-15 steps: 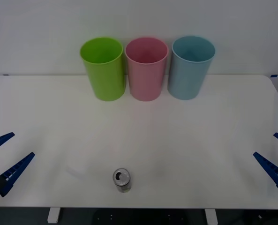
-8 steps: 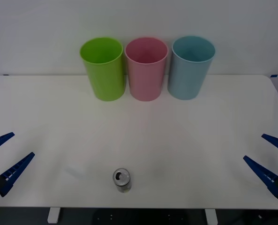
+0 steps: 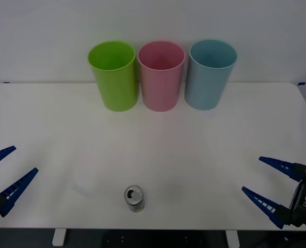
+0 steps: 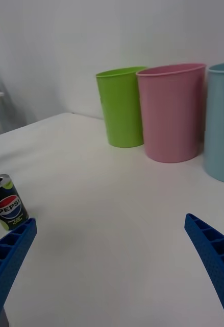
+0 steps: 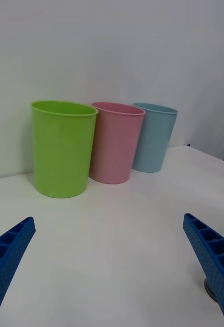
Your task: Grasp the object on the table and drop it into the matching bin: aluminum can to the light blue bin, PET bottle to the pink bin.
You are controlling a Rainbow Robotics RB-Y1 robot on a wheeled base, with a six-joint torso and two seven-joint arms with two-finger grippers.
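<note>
We judge the upright aluminum can (image 3: 134, 199) light, thin-walled and slippery, best pinched gently mid-body by the open right gripper (image 3: 269, 185); left gripper (image 3: 7, 173) open too

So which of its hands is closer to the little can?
Roughly level, the right perhaps slightly closer. The can stands near the table's front edge; the open right hand is off to its right, the open left hand by the table's left edge.
</note>
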